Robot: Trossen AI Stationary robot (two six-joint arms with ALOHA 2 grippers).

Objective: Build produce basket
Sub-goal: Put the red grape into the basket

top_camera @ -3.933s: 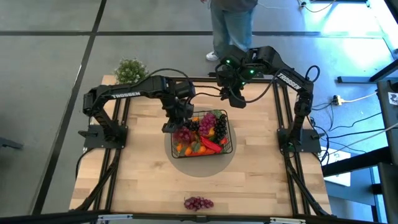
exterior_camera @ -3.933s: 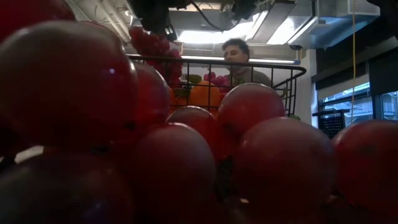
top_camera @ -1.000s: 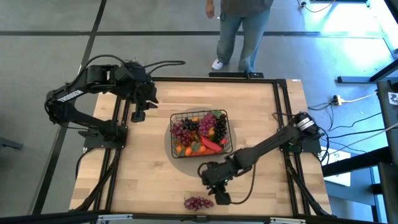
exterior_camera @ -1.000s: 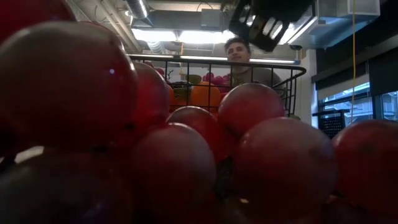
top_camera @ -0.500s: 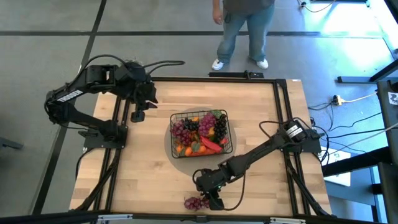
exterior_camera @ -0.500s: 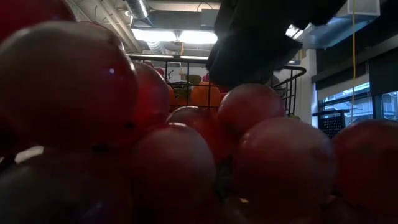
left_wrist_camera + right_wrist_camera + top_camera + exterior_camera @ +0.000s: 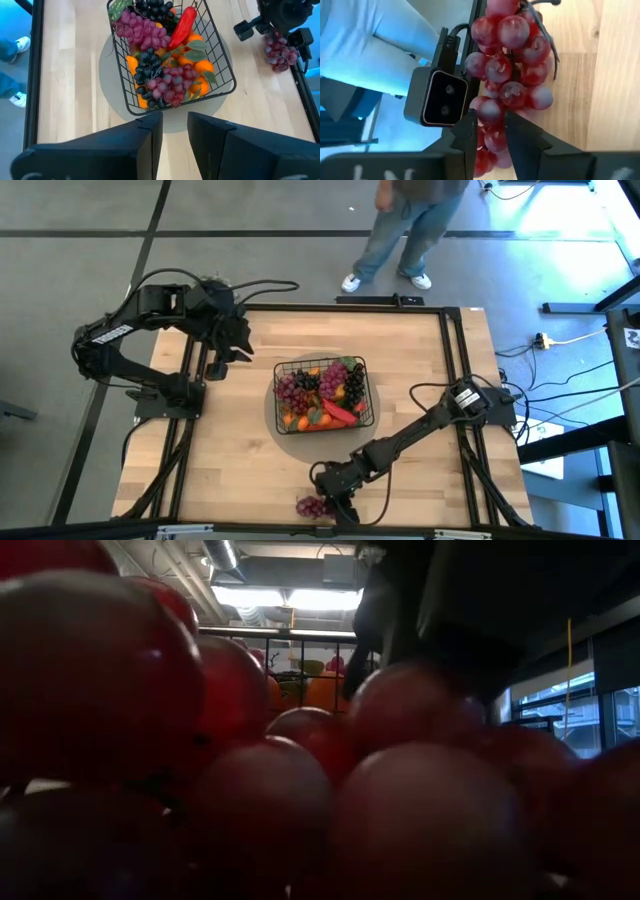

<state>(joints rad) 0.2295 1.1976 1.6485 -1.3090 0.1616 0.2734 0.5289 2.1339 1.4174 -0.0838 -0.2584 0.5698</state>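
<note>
1. The basket [image 7: 324, 394] sits near the table [image 7: 240, 460] centre on a grey round mat [image 7: 290, 442]. It holds purple and dark grape bunches, oranges and a red pepper [image 7: 183, 26].
2. One red grape bunch [image 7: 314, 506] lies loose on the wood at the table's front edge, well apart from the basket. It fills most of the low view [image 7: 250, 760].
3. The right gripper [image 7: 338, 506] is stretched forward and low, right at that bunch. In the right wrist view its fingers [image 7: 465, 132] stand a narrow gap apart, with grapes [image 7: 507, 75] of the bunch between and just beyond the tips. Whether they actually pinch the grapes I cannot tell.
4. The left gripper [image 7: 240, 345] hangs raised over the table's far left corner, away from the basket. Its fingers [image 7: 150, 132] are nearly together with a slim gap, holding nothing.
5. A small camera [image 7: 437, 97] sits at the table edge beside the bunch.
6. A person's legs [image 7: 400, 235] stand beyond the table's far edge.
</note>
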